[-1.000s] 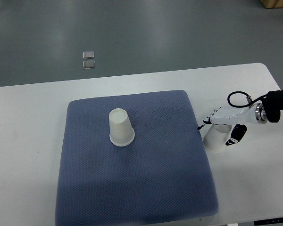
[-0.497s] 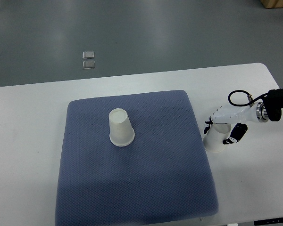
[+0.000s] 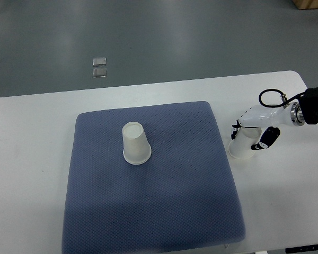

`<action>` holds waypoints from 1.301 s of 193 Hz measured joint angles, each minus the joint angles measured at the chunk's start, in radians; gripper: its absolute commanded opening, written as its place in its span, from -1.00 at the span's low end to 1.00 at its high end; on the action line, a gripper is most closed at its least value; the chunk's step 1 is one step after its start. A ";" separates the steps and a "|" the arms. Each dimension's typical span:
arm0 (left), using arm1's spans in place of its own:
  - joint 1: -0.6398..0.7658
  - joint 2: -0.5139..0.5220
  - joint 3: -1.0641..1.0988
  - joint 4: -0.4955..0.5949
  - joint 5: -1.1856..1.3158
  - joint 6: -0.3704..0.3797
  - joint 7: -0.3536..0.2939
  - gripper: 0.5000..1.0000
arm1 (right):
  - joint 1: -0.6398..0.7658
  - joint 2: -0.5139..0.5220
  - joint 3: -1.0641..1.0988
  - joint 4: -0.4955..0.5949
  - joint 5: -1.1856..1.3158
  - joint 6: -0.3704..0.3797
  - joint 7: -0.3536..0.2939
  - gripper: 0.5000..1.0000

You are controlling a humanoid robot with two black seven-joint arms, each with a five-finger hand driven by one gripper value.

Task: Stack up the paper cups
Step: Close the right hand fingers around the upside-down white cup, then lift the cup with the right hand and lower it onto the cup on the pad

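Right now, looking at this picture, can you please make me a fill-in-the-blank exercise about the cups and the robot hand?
1. The right hand is closed around a paper cup that is just off the mat's ____ edge.
2. The other paper cup stands upside down on the ____ mat.
3. The number of paper cups in view is ____.
4. The white table carries the mat, and the ____ arm is out of view.

Missing words: right; blue; two; left
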 measured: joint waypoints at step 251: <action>0.000 0.000 0.000 0.000 0.000 0.000 0.000 1.00 | 0.571 0.460 -0.017 0.044 0.189 0.279 0.010 -0.21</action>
